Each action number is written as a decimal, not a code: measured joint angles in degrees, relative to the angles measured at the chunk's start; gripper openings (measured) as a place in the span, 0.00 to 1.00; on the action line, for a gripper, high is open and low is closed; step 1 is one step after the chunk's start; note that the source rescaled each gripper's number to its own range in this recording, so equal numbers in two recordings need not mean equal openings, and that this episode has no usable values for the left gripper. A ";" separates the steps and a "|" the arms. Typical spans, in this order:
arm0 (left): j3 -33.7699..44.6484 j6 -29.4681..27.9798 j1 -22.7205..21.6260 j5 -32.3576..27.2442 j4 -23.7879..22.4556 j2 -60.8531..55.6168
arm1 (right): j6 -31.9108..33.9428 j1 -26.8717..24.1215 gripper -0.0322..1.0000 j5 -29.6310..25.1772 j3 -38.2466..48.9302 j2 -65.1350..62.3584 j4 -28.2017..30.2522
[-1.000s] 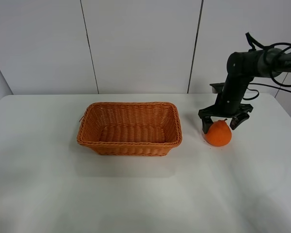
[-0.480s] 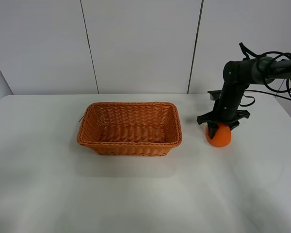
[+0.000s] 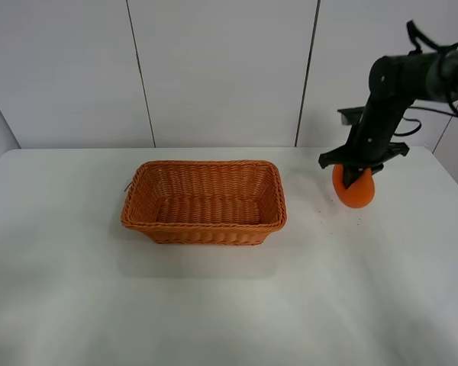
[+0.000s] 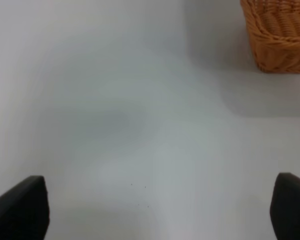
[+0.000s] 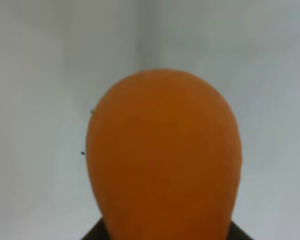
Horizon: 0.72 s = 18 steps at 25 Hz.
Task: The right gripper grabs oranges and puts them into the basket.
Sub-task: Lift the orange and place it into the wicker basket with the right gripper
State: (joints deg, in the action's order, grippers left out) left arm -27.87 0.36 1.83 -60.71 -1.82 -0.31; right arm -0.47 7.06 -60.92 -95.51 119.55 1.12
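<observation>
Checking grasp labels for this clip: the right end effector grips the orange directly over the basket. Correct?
Not quite. The right end effector grips the orange beside the basket, past its right end, not over it; the exterior high view shows this.

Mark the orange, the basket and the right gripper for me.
orange [image 3: 355,195], exterior high view, lower front skin.
basket [image 3: 206,232], exterior high view, front woven wall.
right gripper [image 3: 355,175], exterior high view, between its fingertips, atop the fruit.

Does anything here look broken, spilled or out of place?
Nothing stands out. The wicker basket sits upright and undamaged on the white table, and the orange looks whole in the right gripper. Only a few tiny dark specks dot the table near it.
</observation>
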 joint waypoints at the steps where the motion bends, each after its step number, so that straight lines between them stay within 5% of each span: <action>1: 0.00 0.00 0.00 0.00 0.00 0.00 | -0.05 0.00 0.03 -0.08 0.00 -2.11 0.00; 12: 0.00 0.00 0.00 0.00 0.00 0.00 | -0.17 1.48 0.03 -9.03 -11.53 -7.81 -0.18; 18: 0.00 0.00 0.00 0.00 0.00 0.00 | -0.17 12.68 0.03 -9.03 -14.34 -7.81 -0.71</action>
State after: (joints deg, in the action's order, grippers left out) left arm -27.87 0.36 1.83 -60.71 -1.82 -0.31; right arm -0.64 19.74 -69.95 -109.85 111.74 0.41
